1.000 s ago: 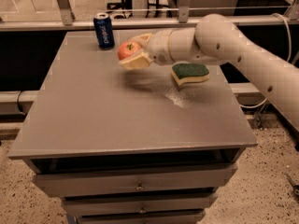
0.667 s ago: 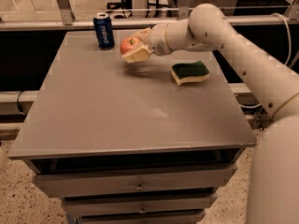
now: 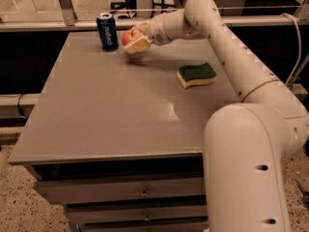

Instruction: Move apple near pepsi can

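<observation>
Apple (image 3: 129,36) pinched in gripper (image 3: 135,38), just beside pepsi can (image 3: 107,31) (far-left of table (image 3: 111,110)); sponge (image 3: 196,75) well apart.

can (image 3: 107,31): blue, standing up, far back left
apple (image 3: 129,36): red, round, pinched in gripper (image 3: 135,41), just beside the can

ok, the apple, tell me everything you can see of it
The apple is round, red with a yellow blush, skin smooth. It sits clamped in the gripper, whose cream fingers cover its lower side. It is close beside the pepsi can, apart from it, near the far edge of the table; it is held up off the table.
</observation>
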Robot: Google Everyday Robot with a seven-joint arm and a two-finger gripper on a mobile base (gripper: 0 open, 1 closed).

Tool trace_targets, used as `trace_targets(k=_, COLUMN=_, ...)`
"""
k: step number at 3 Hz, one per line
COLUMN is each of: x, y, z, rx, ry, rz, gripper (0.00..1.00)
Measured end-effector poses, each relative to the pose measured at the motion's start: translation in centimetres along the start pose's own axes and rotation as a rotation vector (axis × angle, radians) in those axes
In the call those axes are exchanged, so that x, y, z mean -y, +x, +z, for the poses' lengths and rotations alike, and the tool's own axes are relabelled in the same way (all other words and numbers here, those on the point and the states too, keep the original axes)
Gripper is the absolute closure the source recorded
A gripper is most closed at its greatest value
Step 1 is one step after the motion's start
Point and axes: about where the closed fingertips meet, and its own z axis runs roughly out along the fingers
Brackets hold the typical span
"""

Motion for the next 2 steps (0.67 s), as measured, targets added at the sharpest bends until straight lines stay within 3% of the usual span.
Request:
trace_targets(k=1, x=2.5, y=-1.6, z=0.0, rx=0.014, ry=0.045, rz=-0.024, gripper=1.0)
trace_targets(k=2, x=3.4, y=-1.6, z=1.1, rx=0.007, ry=0.05, rz=-0.011, gripper=1.0)
